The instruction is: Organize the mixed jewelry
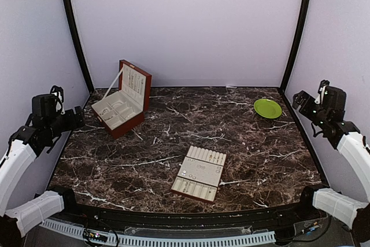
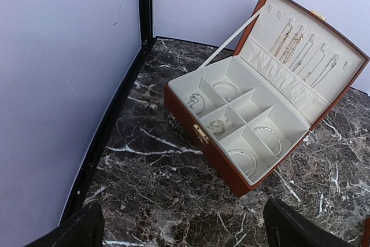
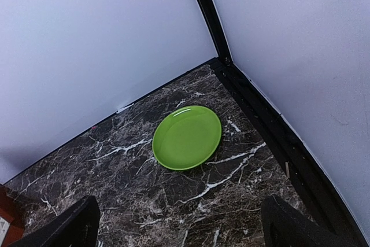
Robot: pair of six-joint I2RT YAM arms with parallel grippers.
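The left gripper (image 2: 184,231) has its jaws spread wide with nothing between them. Only the two dark fingertips (image 2: 74,229) show at the bottom of its wrist view, over bare table (image 2: 173,195). It hangs at the left edge of the table, aimed at the box (image 2: 211,155) just ahead. The right gripper (image 3: 182,227) is also wide open and empty. It is held up at the right edge, looking down on the green plate (image 3: 187,137) in the far right corner. The red-brown box stands at the far left with its lid (image 2: 300,56) propped up and back, held by a pale strap (image 2: 228,41). Its cream inside is split into compartments holding thin bangles (image 2: 267,138) and a small tangle of rings (image 2: 218,125), and chains (image 2: 292,41) hang in a row inside the lid. The jewelry (image 1: 185,174) to be sorted shows in the top view only as tiny pale specks, too small to make out. They lie on the cream slotted tray (image 1: 208,173), mostly across its middle band. The tray lies flat and slightly skewed near the front centre of the table, between the two arms. It is well apart from both grippers, the box and the plate.
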